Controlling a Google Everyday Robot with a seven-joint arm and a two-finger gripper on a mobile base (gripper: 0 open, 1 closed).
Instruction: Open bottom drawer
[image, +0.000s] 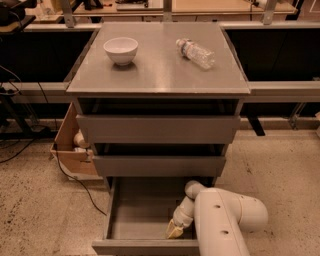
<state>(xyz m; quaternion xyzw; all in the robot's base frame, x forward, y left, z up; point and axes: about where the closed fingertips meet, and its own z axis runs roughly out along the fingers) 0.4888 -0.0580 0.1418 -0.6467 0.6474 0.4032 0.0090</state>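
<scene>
The bowl (120, 50) is sitting at the left of the cabinet top (160, 80); the water bottle (196, 53) is lying at its right, well apart; the top drawer (157, 129) is sitting above the middle drawer (159, 166); the bottom drawer (142, 210) is standing pulled out beneath both; the gripper (174, 230) is resting inside it, front right; a cardboard box (67, 150) is standing left of the cabinet.
</scene>
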